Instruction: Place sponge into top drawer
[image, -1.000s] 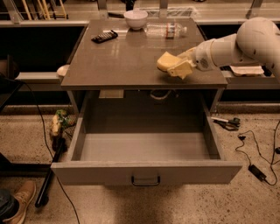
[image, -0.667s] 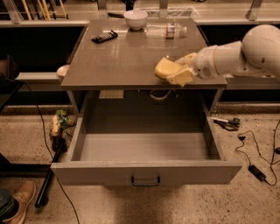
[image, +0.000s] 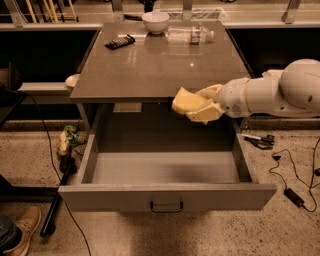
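The pale yellow sponge (image: 186, 101) is held in my gripper (image: 200, 106), which reaches in from the right on a white arm. The gripper is shut on the sponge and holds it in the air just past the front edge of the tabletop, above the back of the open top drawer (image: 165, 170). The drawer is pulled fully out; its grey front carries a small dark handle (image: 166, 206) and its inside holds nothing that shows.
The brown tabletop (image: 150, 65) carries a white bowl (image: 155, 22), a plastic water bottle (image: 190, 34) and a dark remote-like object (image: 120, 41) at the back. Cables and a plug (image: 292, 195) lie on the floor at right. A shoe (image: 20, 232) shows at lower left.
My gripper has carried the sponge left and down, from over the table's right front part to past its front edge, above the open drawer.
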